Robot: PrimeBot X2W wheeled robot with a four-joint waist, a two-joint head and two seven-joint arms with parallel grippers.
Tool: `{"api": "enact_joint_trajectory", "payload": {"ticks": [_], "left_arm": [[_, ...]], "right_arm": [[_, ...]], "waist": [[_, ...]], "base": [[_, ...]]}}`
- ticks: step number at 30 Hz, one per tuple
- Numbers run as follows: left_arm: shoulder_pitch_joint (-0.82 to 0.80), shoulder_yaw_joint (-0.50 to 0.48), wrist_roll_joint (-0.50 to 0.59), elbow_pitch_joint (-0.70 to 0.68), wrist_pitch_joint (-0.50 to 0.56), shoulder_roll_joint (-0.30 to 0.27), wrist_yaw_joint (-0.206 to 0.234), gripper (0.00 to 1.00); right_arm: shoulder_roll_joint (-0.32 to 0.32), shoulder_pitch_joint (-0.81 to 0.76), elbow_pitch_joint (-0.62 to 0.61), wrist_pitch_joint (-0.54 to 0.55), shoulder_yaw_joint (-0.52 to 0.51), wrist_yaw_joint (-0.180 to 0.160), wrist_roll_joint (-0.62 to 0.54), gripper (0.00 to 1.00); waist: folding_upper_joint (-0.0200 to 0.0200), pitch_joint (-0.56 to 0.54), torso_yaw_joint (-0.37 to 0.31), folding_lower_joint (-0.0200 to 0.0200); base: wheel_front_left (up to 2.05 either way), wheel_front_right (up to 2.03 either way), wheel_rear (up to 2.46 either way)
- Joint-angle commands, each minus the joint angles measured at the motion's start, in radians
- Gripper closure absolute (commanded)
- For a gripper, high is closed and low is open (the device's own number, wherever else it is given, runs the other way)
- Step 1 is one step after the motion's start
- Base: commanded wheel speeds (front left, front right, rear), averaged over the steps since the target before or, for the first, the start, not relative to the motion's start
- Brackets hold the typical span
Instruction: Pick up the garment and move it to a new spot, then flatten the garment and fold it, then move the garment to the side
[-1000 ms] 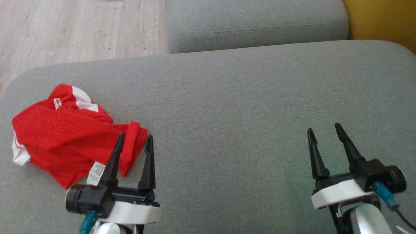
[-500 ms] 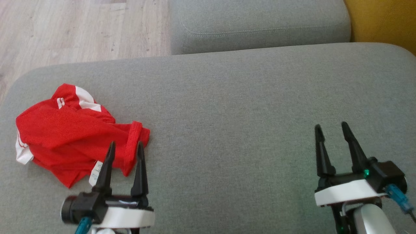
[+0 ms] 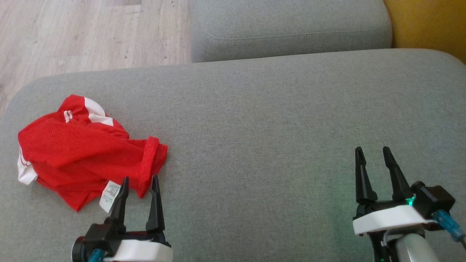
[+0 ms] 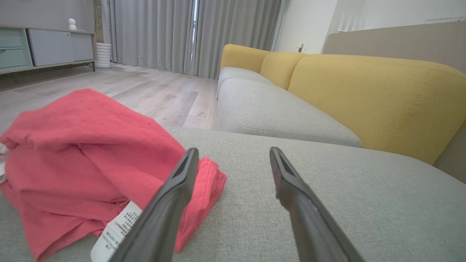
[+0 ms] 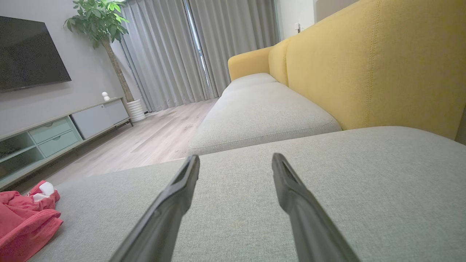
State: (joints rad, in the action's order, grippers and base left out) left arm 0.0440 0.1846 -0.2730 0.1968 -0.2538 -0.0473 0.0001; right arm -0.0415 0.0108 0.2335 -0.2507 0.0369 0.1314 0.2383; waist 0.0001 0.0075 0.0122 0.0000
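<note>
A crumpled red garment (image 3: pixel 80 154) with white trim and a white care label lies at the left end of the grey sofa cushion (image 3: pixel 262 131). My left gripper (image 3: pixel 140 179) stands open just at the garment's near right corner, its fingertips beside the label, nothing between them. The left wrist view has the garment (image 4: pixel 83 160) on the left behind my left gripper (image 4: pixel 233 154), whose left finger overlaps the label. My right gripper (image 3: pixel 372 150) is open over bare cushion at the lower right. The right wrist view shows the garment (image 5: pixel 25 222) far off at the lower left of my right gripper (image 5: pixel 236 160).
A second grey seat cushion (image 3: pixel 287 25) adjoins the far edge. Yellow backrest (image 3: pixel 426 22) runs along the right side. Wooden floor (image 3: pixel 80 32) lies beyond the cushion's far left edge. A TV cabinet (image 5: pixel 54 134) and potted plant (image 5: pixel 102 22) stand across the room.
My left gripper has drawn back toward the bottom of the head view, my right gripper has barely moved; the left one has come off the garment's edge. The garment has not moved. Both stay open.
</note>
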Motion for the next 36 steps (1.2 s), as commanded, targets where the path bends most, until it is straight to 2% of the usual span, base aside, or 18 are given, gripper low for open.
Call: {"api": "enact_joint_trajectory", "payload": {"ticks": [1, 9, 14, 36], "left_arm": [[-0.049, -0.035, -0.002, -0.028, -0.008, -0.003, 0.002, 0.0], [-0.049, -0.034, -0.006, -0.032, -0.008, -0.003, 0.002, 0.0], [-0.049, -0.032, -0.006, -0.037, -0.008, -0.003, 0.008, 0.0], [-0.018, -0.127, 0.04, -0.046, -0.008, -0.003, 0.004, 0.0]], "right_arm": [[-0.009, 0.028, -0.026, -0.011, 0.029, -0.001, 0.003, 0.0], [-0.009, 0.03, -0.018, -0.011, 0.028, -0.001, -0.006, 0.0], [-0.009, 0.025, -0.019, -0.011, 0.034, -0.001, -0.009, 0.0], [-0.009, -0.011, -0.026, -0.011, 0.113, -0.001, 0.026, 0.0]], "waist": [[-0.0001, 0.0, 0.0, 0.0], [-0.0001, -0.005, 0.004, 0.0], [-0.0001, -0.012, 0.03, 0.0], [-0.0001, -0.03, 0.314, 0.0]], "base": [[0.0, 0.0, 0.0], [0.0, 0.0, 0.0], [0.0, 0.0, 0.0], [0.0, 0.0, 0.0]]}}
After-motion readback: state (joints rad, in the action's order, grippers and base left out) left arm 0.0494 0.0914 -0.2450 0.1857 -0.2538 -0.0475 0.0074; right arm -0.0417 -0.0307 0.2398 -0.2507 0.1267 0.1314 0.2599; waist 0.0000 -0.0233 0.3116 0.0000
